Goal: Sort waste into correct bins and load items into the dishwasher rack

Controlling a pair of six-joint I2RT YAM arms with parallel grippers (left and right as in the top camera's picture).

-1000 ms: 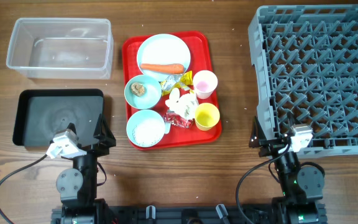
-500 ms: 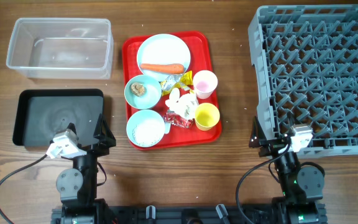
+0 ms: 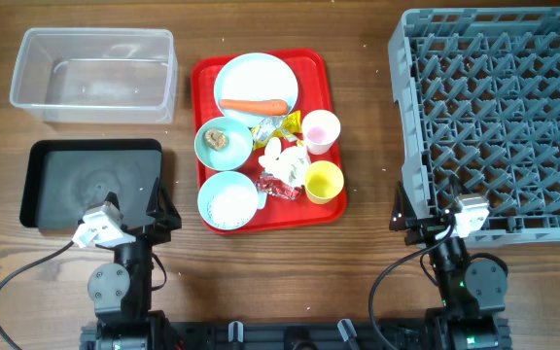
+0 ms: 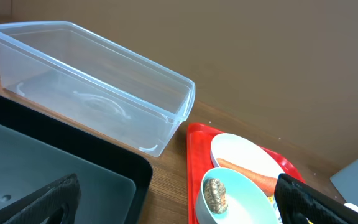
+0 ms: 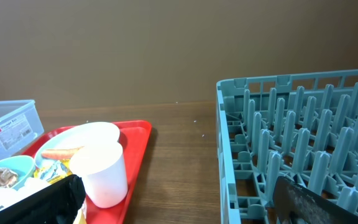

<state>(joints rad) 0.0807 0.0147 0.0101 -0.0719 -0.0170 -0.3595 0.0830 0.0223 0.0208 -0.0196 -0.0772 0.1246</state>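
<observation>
Waste and dishes all sit on the red tray at mid-table, none of them in hand. At the tray's far end you have a white plate with a carrot lying across it. Next to it on the left side stands a pale blue bowl holding a brown food scrap. At the near left corner is a second bowl with something white inside. Along the right side stand a white cup and, nearer the robot, a yellow cup, both mouth up. Between bowls and cups lies the rubbish: a yellow wrapper, crumpled white tissue and a red wrapper, touching one another.

To the tray's left you have a clear plastic bin at the far side and a black bin just in front of it. The grey-blue dishwasher rack fills the far right corner, well apart from the tray.

Your left gripper hangs at the near right corner of the black bin, its fingers spread wide and gripping nothing. Your right gripper hangs by the rack's near left corner, fingers likewise wide apart and holding nothing.
</observation>
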